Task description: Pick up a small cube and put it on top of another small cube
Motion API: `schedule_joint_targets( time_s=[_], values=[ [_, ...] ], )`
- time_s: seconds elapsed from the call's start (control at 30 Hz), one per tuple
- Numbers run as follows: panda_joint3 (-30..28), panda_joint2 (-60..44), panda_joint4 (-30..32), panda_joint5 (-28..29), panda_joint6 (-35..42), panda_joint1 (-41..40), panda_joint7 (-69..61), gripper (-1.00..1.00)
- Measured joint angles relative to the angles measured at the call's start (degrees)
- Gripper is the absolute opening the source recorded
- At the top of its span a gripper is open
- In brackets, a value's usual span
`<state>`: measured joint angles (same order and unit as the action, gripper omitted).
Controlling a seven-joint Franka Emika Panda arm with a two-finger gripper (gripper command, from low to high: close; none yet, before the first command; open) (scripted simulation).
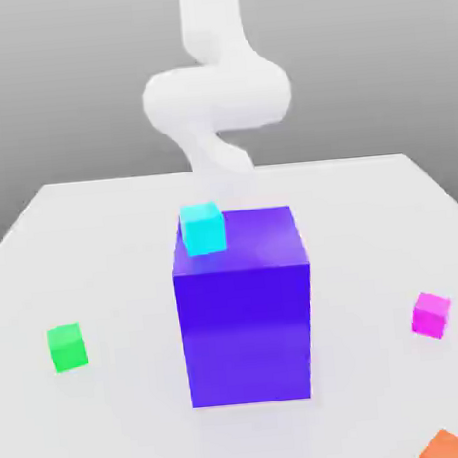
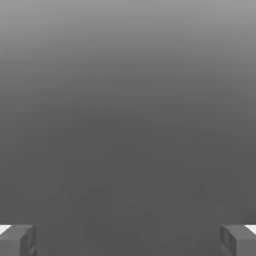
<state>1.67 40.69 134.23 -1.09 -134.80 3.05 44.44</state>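
Gripper (image 2: 128, 240) is spread wide and empty: in the hand view the two fingertips (image 2: 17, 240) sit at opposite edges of the picture with nothing between them, and the camera looks out at plain grey background. Nothing grasped yet.

Magenta cube (image 1: 431, 314) sits on the white table (image 1: 96, 235) on the exterior view's right, toward the near side. Green cube (image 1: 66, 347) sits on the exterior view's left, about equally near. The two are well apart, with the big purple block (image 1: 244, 305) standing between them. A cyan cube (image 1: 202, 227) rests on the block's top, at its left edge. An orange cube (image 1: 448, 446) pokes in at the near right corner. The white arm (image 1: 217, 97) rises behind the block at the far side.

Step in hand, as I judge it: the reach for the magenta cube, barely begun.

To do it well:
- tilt the hand down so the table comes into the hand view
- travel right, passing clear of the purple block and the cyan cube on it
- centre over the magenta cube and square the fingers to its flat faces
- descend straight with the fingers wide, then close on the sides
- don't mix it up with the orange cube nearby

Risk: the carry to the green cube crosses the tall block, so lift high first.
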Motion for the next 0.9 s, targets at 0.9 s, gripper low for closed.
schedule_joint_targets(
  time_s=[0.9],
  values=[
    [9.8,-57.0,19.5,18.2,-34.6,32.4,7.9,0.00]
  ],
)
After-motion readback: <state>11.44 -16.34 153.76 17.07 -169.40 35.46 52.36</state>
